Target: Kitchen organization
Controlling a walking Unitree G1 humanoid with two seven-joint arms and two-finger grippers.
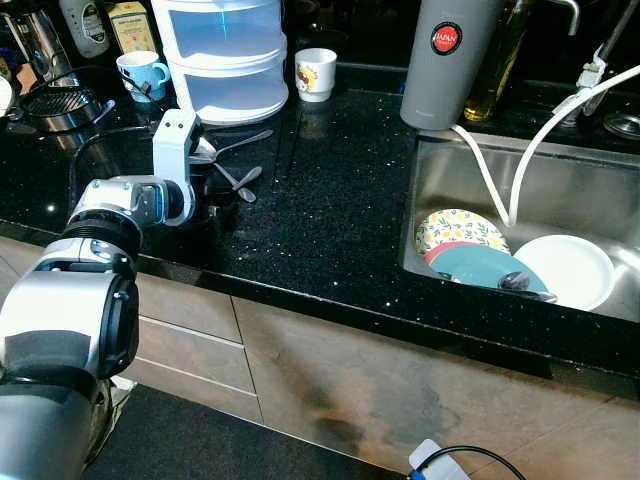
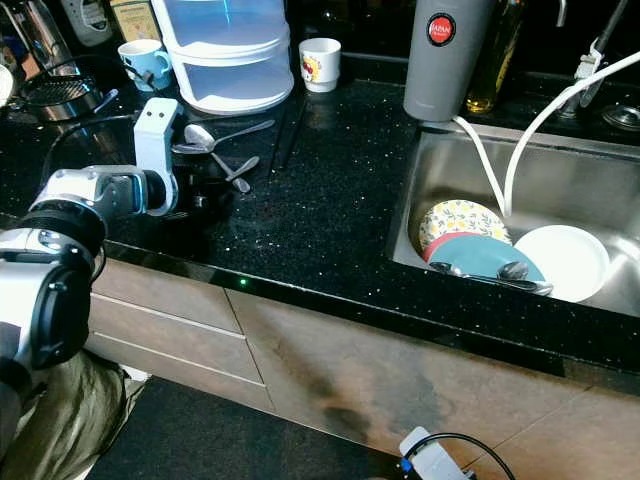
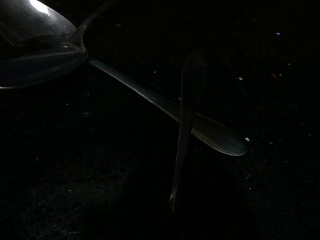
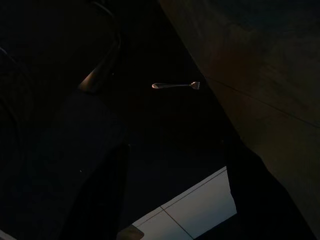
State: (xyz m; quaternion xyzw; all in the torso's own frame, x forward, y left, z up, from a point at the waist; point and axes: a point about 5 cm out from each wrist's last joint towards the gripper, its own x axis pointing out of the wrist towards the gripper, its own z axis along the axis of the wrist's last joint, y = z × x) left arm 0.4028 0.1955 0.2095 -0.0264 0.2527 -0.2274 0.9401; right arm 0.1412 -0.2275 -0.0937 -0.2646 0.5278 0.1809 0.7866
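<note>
Left gripper [image 1: 215,195] low over black surface [image 1: 330,210], right at the loose spoons [image 1: 232,150]; fingers too dark to tell if clenched. Plates [image 1: 480,262] in sink [image 1: 560,180]. Right arm hangs idle, fingers unreadable.

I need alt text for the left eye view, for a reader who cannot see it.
The robot's left hand reaches over spoons on a black countertop. To the right, a steel sink holds plates. Two mugs and a stacked plastic container stand behind.
</note>
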